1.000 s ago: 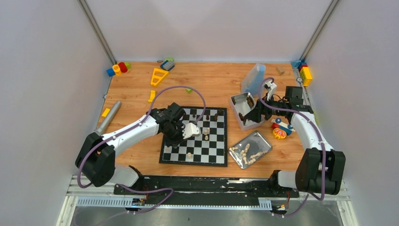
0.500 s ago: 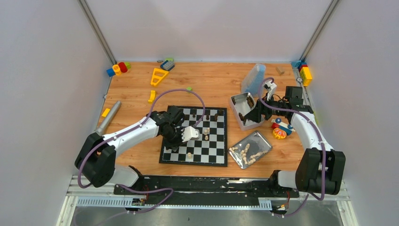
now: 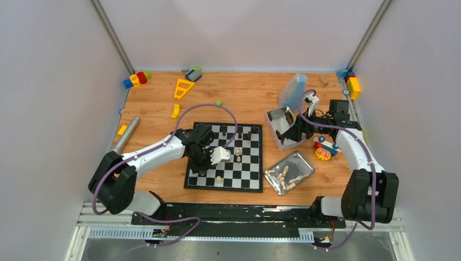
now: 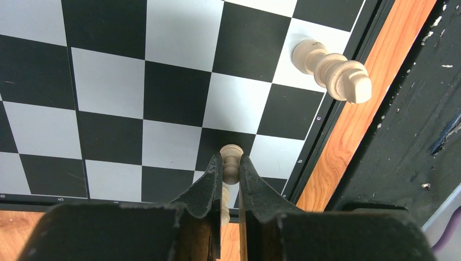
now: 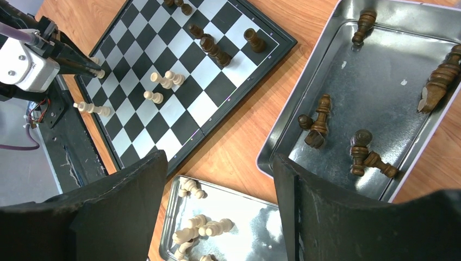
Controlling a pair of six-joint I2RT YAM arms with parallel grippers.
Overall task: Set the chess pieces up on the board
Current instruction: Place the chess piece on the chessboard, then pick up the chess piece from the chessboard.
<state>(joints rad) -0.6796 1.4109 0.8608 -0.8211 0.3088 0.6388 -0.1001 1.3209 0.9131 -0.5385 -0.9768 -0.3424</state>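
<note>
The board (image 3: 247, 176) lies mid-table and also shows in the left wrist view (image 4: 108, 81) and the right wrist view (image 5: 179, 117). My left gripper (image 3: 194, 169) is shut on a cream pawn (image 4: 231, 160), held base-down over a dark square by the board's near-left corner. Another cream piece (image 4: 331, 70) stands on the near row. Dark pieces (image 3: 239, 132) stand along the far rows and cream ones (image 3: 238, 152) mid-board. My right gripper (image 3: 288, 133) (image 5: 217, 163) is open and empty above the tray of dark pieces (image 5: 380, 81).
A second tray (image 3: 290, 173) of cream pieces lies right of the board. Toy blocks (image 3: 137, 79), a yellow triangle (image 3: 184, 88), a grey cylinder (image 3: 125, 136), a clear blue box (image 3: 292, 89) and a colourful toy (image 3: 323, 149) ring the table.
My left gripper has eased slightly toward the board's near edge with the pawn in it. The right arm has not moved.
</note>
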